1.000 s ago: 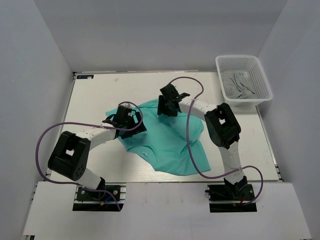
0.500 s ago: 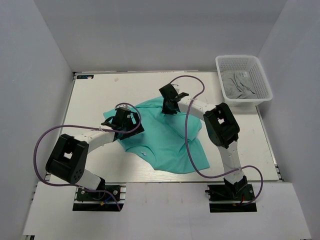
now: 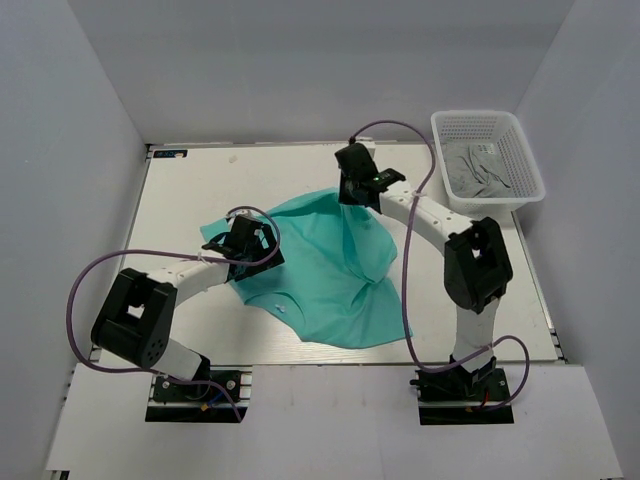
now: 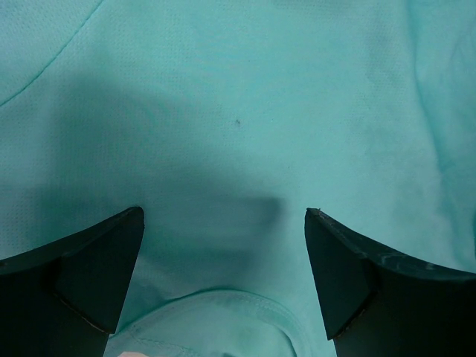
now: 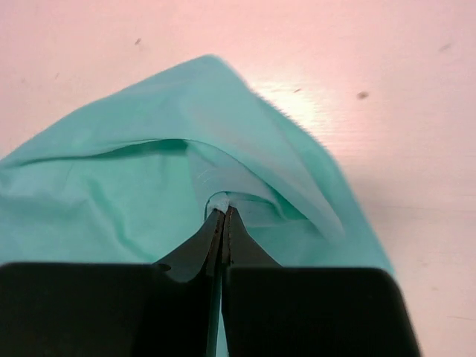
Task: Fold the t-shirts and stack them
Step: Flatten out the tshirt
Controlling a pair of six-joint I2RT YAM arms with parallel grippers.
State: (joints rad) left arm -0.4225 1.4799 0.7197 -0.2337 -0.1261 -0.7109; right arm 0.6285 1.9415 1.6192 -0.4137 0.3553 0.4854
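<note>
Turquoise-green t-shirt [image 3: 335, 275] lay on the white table [image 3: 190, 190], roughly central between the two arms, partly spread and creased, its broadest part toward the near edge. Right gripper [image 3: 352, 197] sat at the shirt's far edge. In the right wrist view its jaws were pressed together on a small pinch of the cloth, with a pale folded bit of hem bunched right at the tips. From that pinch the fabric fell away in a tented ridge to either side, and bare table showed beyond it and to its right. Left gripper [image 3: 245, 245] sat over the shirt's left edge. In the left wrist view its jaws stood wide apart, the black fingers [image 4: 82, 260] at the lower corners, with nothing clamped. Cloth filled that whole view, running unbroken across the gap between the tips and on past them. A curved stitched edge lay low in the gap, a thin seam line ran across the upper left, and there was one small dark speck on the weave. Could not tell whether the left tips touched the cloth or hung just above it. White plastic mesh basket [image 3: 438, 135] stood at the table's far right corner, well apart from the shirt, with crumpled grey cloth [image 3: 472, 172] inside.
</note>
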